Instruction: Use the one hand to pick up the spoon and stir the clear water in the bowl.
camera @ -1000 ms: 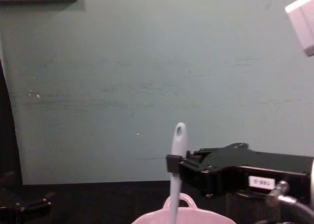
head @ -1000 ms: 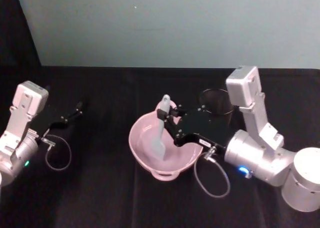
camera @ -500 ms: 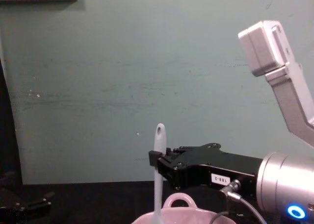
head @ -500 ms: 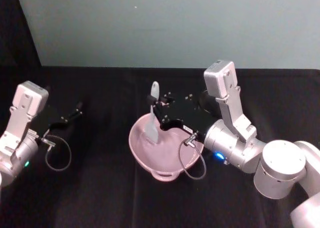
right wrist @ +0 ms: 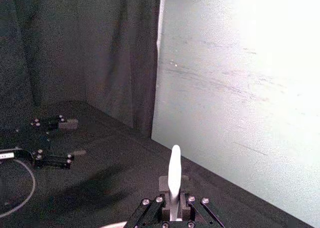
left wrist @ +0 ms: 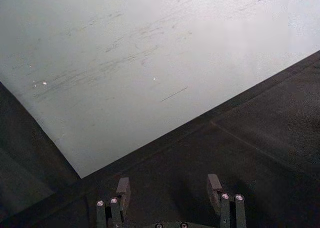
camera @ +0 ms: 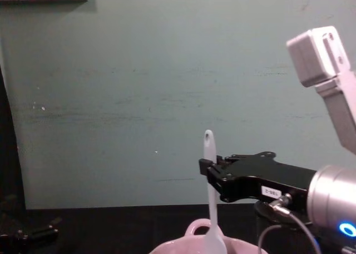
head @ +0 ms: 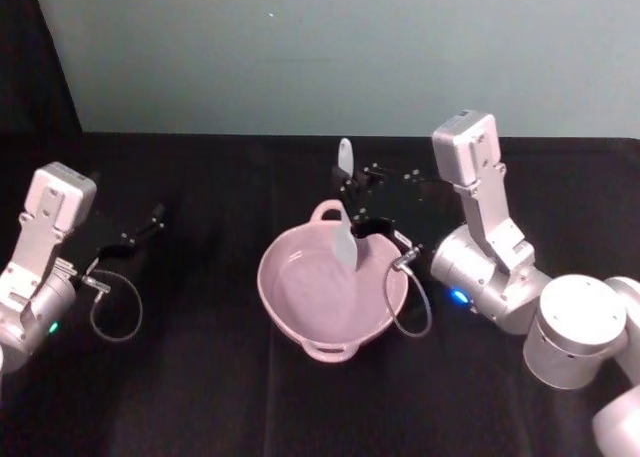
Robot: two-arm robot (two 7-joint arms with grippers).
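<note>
- You have the black right gripper (camera: 206, 168), on its silver cylindrical wrist, above the far right part of the pale pink glossy ceramic bowl (head: 270, 277). Its fingers pinch the slim handle of the white plastic spoon (camera: 210, 204), a little below the top end.
- The long axis of the spoon stands almost upright. The end with the oval hole points up, and the flat paddle blade points down inside the bowl, close to the small loop handle (head: 328, 211) on the far rim.
- Your black left gripper (left wrist: 168, 188) is at the left over the black desk (head: 200, 377), well apart from the bowl. Its fingers are spread and hold nothing.
</note>
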